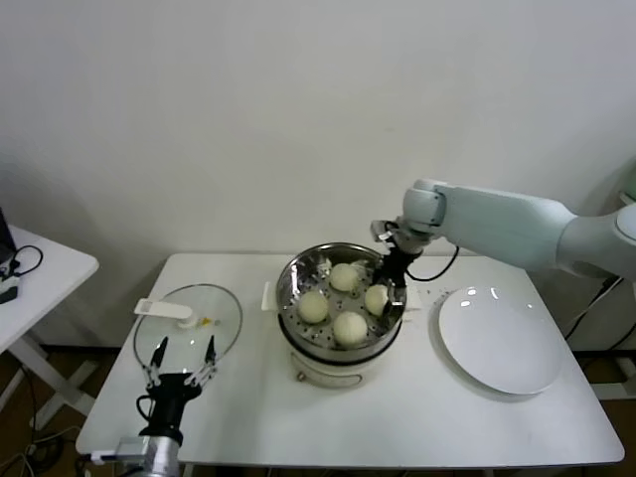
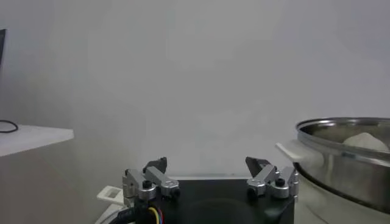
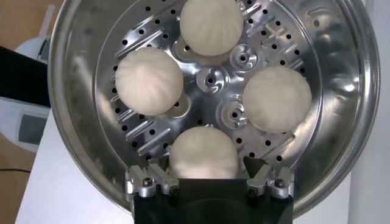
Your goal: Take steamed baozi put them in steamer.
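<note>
We see the right gripper (image 3: 206, 165) reaching into the steamer (image 1: 296, 270), jaws spread around one baozi (image 3: 203, 153); left gripper (image 1: 183, 354) parked low, jaws apart.

Honestly can't read any text, label, brand, number or sign anywhere here, not on the pot, the lid, the plate or the arms.

Lab-style test room: bare white wall (image 1: 248, 119), plain white table (image 1: 397, 417), cabled side desk (image 1: 40, 273).
</note>
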Motion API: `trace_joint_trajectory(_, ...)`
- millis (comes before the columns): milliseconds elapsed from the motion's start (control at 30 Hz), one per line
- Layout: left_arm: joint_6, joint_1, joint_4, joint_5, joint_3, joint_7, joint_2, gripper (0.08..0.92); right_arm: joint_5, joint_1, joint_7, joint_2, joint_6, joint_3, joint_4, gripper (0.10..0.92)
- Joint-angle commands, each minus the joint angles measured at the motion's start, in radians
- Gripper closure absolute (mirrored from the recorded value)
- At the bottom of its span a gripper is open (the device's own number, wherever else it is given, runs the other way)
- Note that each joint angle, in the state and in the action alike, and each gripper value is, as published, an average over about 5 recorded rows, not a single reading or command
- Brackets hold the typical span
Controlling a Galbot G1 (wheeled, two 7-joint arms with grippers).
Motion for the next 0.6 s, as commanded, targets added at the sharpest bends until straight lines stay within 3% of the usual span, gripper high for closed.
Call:
trace_joint_trajectory(33, 0.001, -0.001, -0.001, 0.001, 0.001, 0.000, 0.000, 0.177, 0.023, 0.009, -0.007, 0.001, 0.000, 0.011, -0.001, 0.205)
trace_joint_trajectory(600, 0.002, 0.000, -0.012, 0.010, 0.006, 0.000, -0.003, 0.177, 0.133, 0.107, -0.052, -0.104, 0.012, 0.043, 0.052, 0.203)
